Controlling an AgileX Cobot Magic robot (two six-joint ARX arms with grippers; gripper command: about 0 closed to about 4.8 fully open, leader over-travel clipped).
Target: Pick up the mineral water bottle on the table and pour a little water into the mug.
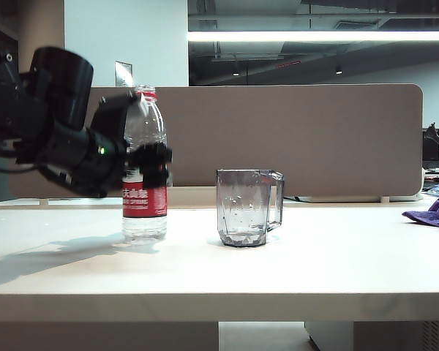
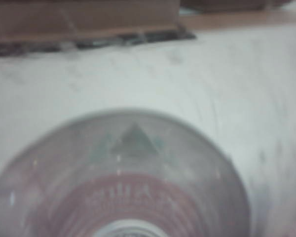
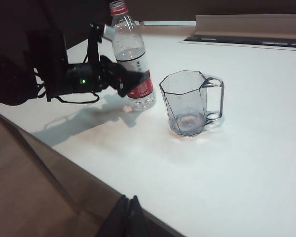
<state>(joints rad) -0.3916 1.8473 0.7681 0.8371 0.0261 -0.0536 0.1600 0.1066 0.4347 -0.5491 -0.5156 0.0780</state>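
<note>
Left wrist view: tall clear ribbed plastic bottle (image 2: 123,182) blurred, cut off at 6 o'clock. Exterior view: purple cloth (image 1: 433,210) cut off at 3 o'clock.

The table (image 1: 336,270) is a wide white desk top with a thick front edge. The mineral water bottle (image 1: 145,212) stands upright on it toward the left, and the mug (image 1: 245,208), clear and grey-tinted, stands near it to the right, its handle turned away from the bottle. A purple cloth (image 1: 433,211) lies at the table's far right edge.
</note>
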